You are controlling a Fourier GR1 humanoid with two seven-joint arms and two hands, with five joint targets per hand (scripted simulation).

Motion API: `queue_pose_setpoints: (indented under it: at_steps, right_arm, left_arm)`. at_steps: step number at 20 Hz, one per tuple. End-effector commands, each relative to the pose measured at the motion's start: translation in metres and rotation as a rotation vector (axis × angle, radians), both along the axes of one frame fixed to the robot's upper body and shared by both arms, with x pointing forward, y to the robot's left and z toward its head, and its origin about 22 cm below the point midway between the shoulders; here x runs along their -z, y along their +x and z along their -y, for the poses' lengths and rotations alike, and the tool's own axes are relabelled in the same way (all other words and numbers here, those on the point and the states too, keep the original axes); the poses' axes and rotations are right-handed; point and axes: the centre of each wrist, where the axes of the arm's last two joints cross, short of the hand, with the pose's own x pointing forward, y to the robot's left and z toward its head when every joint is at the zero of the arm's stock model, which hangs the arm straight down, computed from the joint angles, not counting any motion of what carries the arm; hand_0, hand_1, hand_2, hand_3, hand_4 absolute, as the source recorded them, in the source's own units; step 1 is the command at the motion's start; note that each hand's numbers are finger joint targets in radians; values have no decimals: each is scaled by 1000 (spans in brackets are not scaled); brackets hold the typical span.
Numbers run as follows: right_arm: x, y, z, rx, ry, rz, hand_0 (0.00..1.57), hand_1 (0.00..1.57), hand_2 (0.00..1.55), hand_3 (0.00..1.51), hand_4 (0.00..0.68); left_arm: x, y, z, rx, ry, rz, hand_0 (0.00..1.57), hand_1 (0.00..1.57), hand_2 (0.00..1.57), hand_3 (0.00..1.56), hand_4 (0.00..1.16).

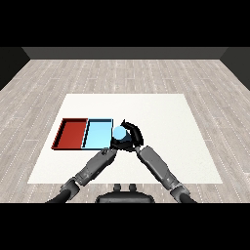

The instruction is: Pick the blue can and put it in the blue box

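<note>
My right hand (131, 134) curls its fingers around the blue can (119, 132), just right of the blue tray (97, 134) at frame centre. For my left hand (115, 143), I cannot tell.

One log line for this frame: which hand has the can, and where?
blue can: held, right robot hand curled round | position: beside light blue tray, right edge, not inside | red tray: untouched

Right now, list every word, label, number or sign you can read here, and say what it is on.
None can be read.
Blue can: plain top, no label showing; both hands hide its side.
Red tray: no marking.
Light blue tray: no marking.
White table: no writing.
</note>
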Motion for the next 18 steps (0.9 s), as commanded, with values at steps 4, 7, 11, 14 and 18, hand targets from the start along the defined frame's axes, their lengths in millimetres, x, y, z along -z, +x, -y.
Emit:
queue_pose_setpoints:
  at_steps: [4, 7, 11, 14, 18]
  right_arm:
    - [-9, 11, -15, -18, 10, -10, 1445, 1445, 1458, 1371, 513]
    - [-15, 7, -14, -42, 28, -13, 1428, 1428, 1462, 1378, 524]
    - [-12, 15, -9, -26, 41, 0, 1419, 1419, 1454, 1372, 529]
    - [-5, 3, -16, -34, 34, -5, 1424, 1424, 1456, 1374, 531]
    - [-9, 1, -8, -25, 49, -3, 1332, 1332, 1403, 1302, 496]
  left_arm:
    - [-6, 6, 7, -131, -25, -49, 1444, 1444, 1460, 1343, 1094]
    - [-16, 4, 22, -149, 43, -47, 1571, 1571, 1571, 1483, 1138]
    - [-23, 11, 6, -154, 74, -37, 1571, 1571, 1555, 1458, 1134]
    - [-13, 15, 7, -163, 62, -41, 1571, 1571, 1554, 1463, 1138]
    - [-4, 0, 8, -181, 79, -9, 1571, 1571, 1555, 1467, 1141]
